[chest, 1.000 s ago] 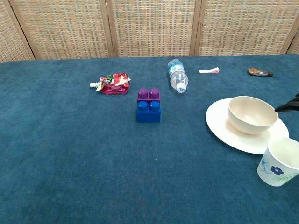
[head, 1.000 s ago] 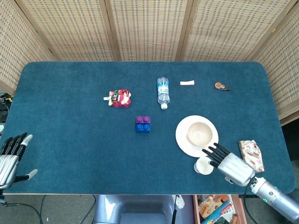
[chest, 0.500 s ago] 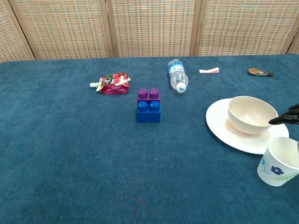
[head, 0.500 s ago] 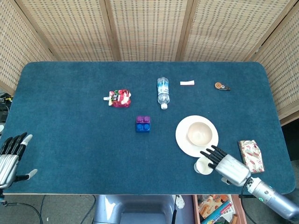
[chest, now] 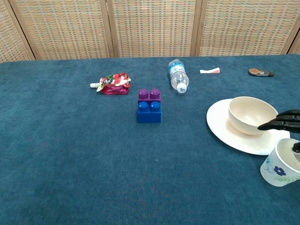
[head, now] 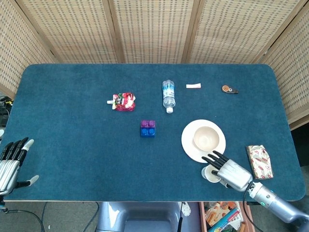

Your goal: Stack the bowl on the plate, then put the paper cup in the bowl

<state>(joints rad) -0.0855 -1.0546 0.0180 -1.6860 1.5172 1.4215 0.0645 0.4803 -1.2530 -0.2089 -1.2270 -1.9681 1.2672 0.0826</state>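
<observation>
wicker screens stand behind a desk [head: 72, 145] w/ blue felt top. near its right front, the bowl [head: 206, 138] already sits on the plate [head: 189, 145], so step one looks done. the paper cup [chest: 281, 163], white w/ a blue flower print, stands upright on the felt just in front of the plate, touching or nearly touching its rim.

the right hand [head: 226, 169] is over the cup from the right, dark fingers [chest: 276, 123] spread above its mouth. likely lining up a grasp, but can't tell if it grips yet. the left hand [head: 10, 162] hovers over the desk's left front edge, holding nothing, fingers apart, prob. parked out of the way.

further back, away from the work: water bottle [head: 168, 95] lying on its side, purple-and-blue block [head: 147, 128], red pouch [head: 124, 102]. their labels are too small to read.
</observation>
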